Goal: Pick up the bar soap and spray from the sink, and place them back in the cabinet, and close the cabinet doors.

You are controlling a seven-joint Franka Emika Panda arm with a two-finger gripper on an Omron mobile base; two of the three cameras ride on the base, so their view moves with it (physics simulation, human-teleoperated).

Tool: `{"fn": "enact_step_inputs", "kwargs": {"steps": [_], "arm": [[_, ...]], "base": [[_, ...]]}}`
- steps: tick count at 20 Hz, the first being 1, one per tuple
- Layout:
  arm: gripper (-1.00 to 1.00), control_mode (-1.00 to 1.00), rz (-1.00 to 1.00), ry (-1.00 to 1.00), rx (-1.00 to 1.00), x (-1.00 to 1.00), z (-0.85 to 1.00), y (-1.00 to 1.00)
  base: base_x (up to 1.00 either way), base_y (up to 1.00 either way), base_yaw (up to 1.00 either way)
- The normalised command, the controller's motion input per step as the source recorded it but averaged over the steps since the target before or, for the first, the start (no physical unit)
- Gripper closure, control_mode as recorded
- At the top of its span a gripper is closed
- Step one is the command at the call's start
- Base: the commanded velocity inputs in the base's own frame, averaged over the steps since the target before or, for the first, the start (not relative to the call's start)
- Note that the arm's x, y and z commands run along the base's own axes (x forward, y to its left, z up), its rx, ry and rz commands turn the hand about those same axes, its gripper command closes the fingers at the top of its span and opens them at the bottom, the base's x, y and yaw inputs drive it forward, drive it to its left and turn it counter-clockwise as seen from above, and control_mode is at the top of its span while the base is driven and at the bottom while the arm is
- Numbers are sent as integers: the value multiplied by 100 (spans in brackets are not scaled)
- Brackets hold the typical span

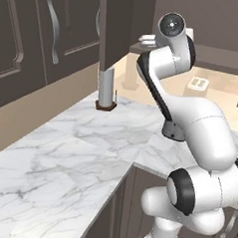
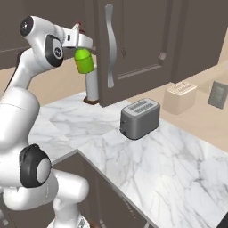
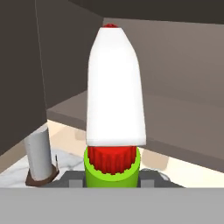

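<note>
My gripper point(image 2: 80, 47) is shut on the spray point(image 2: 84, 61), a green bottle held up high beside the open cabinet door point(image 2: 116, 49) with its curved silver handle. In the hand view the spray point(image 3: 113, 168) points away from me, its red collar and white nozzle top aimed at the brown shelf point(image 3: 183, 127) of the dark cabinet. The fingers point(image 3: 72, 179) press on the bottle's green neck from both sides. The bar soap and the sink are out of view.
A grey cylinder on a brown base point(image 2: 92, 84) stands on the marble counter point(image 1: 64, 152) under the cabinet. A grey toaster point(image 2: 140, 118) sits to the right, with its beige reflection in the wall. Closed brown doors point(image 1: 56, 27) line the left wall.
</note>
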Motion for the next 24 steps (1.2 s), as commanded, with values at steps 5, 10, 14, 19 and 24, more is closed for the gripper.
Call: {"fn": "enact_step_inputs", "kwargs": {"steps": [5, 10, 14, 19, 24], "arm": [[100, -100, -3, 0, 0, 28, 10, -2], [100, -100, 0, 0, 0, 18, 10, -10], [100, -100, 0, -2, 0, 15, 0, -8], [100, -100, 0, -2, 0, 9, 8, -10], [100, -100, 0, 0, 0, 4, 26, -2]], "base": [[0, 0, 0], [0, 0, 0], [0, 0, 0], [0, 0, 0], [0, 0, 0]]}}
